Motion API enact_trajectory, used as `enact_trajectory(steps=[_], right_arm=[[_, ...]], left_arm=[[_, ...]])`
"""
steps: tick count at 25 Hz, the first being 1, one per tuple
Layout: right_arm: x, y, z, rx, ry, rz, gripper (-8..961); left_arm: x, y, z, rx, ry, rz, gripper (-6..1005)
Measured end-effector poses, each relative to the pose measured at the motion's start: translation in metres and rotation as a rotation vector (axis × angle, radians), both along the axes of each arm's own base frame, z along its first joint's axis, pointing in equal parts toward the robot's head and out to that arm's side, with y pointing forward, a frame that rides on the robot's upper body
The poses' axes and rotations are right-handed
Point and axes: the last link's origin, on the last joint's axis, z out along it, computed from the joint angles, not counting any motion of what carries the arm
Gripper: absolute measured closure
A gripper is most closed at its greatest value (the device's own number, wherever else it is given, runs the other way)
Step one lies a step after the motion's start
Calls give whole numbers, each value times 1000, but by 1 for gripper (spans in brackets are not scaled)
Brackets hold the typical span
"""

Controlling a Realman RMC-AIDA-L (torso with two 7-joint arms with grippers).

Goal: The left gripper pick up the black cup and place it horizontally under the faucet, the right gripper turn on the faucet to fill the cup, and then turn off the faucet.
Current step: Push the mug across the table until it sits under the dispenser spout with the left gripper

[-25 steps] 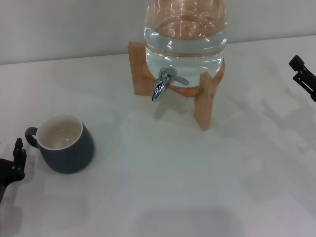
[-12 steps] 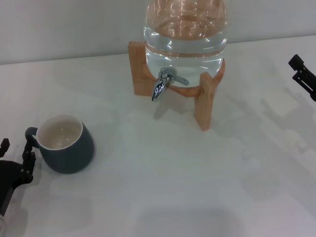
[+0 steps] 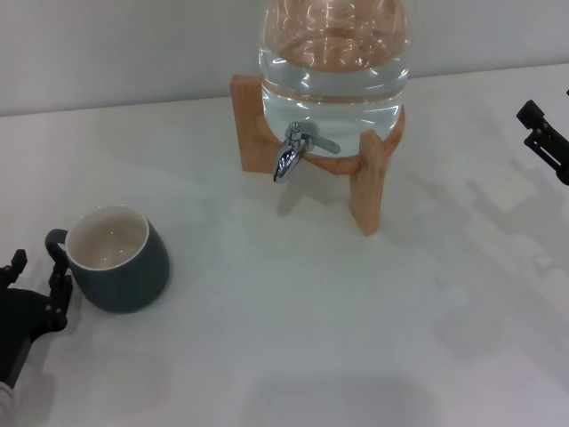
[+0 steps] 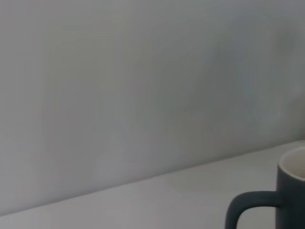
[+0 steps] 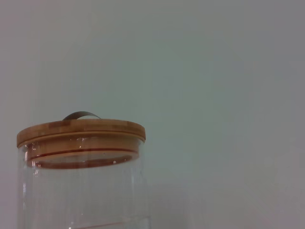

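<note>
The black cup [image 3: 120, 258] stands upright at the left of the white table, cream inside showing, its loop handle toward my left gripper. It also shows in the left wrist view [image 4: 291, 191], handle first. My left gripper [image 3: 38, 276] is open and empty, low at the table's left front, one finger close beside the handle without gripping it. The chrome faucet [image 3: 292, 153] points down from the glass water jar [image 3: 333, 84] in its wooden stand [image 3: 366, 182], its lever lying sideways. My right gripper [image 3: 536, 126] is open at the far right edge, well away from the faucet.
The jar is partly filled with water; its wooden lid [image 5: 81, 131] shows in the right wrist view. A pale wall runs behind the table. The white tabletop [image 3: 293, 311] spreads between the cup and the stand.
My left gripper has shifted a little right toward the cup's handle, and both its fingers now show. The cup, the faucet and the right gripper have not moved.
</note>
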Motion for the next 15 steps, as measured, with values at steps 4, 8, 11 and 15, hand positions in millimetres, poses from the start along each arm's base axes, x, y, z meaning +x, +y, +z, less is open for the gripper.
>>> enact_trajectory(steps=[4, 8, 11, 15], right_arm=[[0, 0, 0, -1, -1, 1, 90], [0, 0, 0, -1, -1, 2, 90], [0, 0, 0, -2, -1, 2, 89], [0, 0, 0, 0, -4, 2, 89]], left_arm=[[1, 1, -1, -5, 2, -4, 518], [2, 3, -1, -6, 4, -8, 518], [2, 3, -1, -9, 6, -12, 518], [6, 5, -3, -24, 13, -32, 519]])
